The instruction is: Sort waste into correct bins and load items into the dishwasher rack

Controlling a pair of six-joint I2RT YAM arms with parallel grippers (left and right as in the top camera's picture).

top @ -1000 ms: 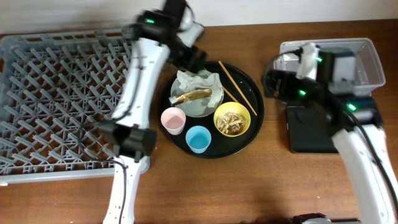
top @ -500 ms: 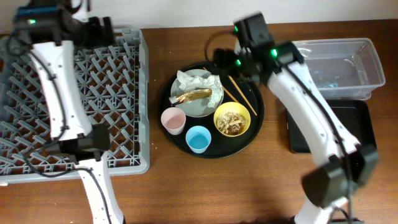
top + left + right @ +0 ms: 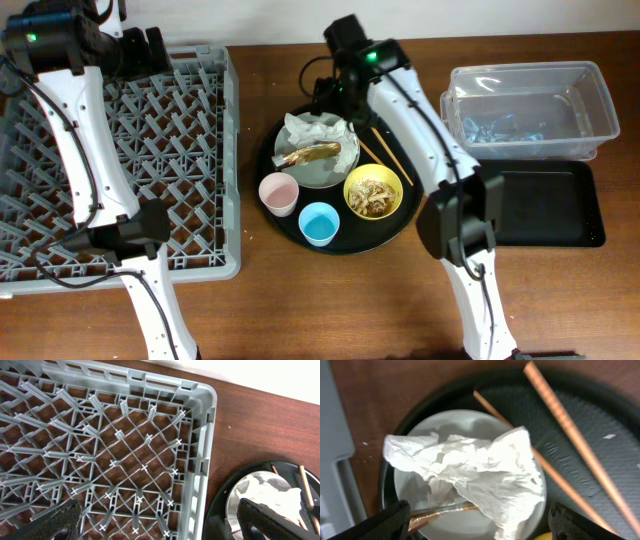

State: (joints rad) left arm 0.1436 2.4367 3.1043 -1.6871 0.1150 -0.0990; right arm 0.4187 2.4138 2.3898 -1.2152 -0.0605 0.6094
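Note:
A pale grey-green plate (image 3: 322, 172) on the round black tray holds a crumpled white napkin (image 3: 318, 128) and a gold-brown wrapper (image 3: 310, 153). My right gripper (image 3: 328, 95) hovers over the napkin (image 3: 480, 470), open and empty, its fingers either side of the plate (image 3: 415, 485) and wrapper (image 3: 437, 514). Two chopsticks (image 3: 385, 150) lie to the right of the plate. The yellow bowl (image 3: 373, 192) holds tan scraps. The pink cup (image 3: 279, 193) and blue cup (image 3: 319, 222) stand in front. My left gripper (image 3: 150, 45) is open over the dishwasher rack's (image 3: 110, 160) far right corner (image 3: 200, 435).
The round black tray (image 3: 400, 225) carries the dishes. The clear tub (image 3: 525, 110) stands at the far right with the shallow black tray (image 3: 540, 205) in front of it. My two arms rise from the table's front edge, the left one over the rack.
The left arm swung from the tray back to the rack's far corner. The right arm swung from the clear tub leftwards to above the plate and napkin.

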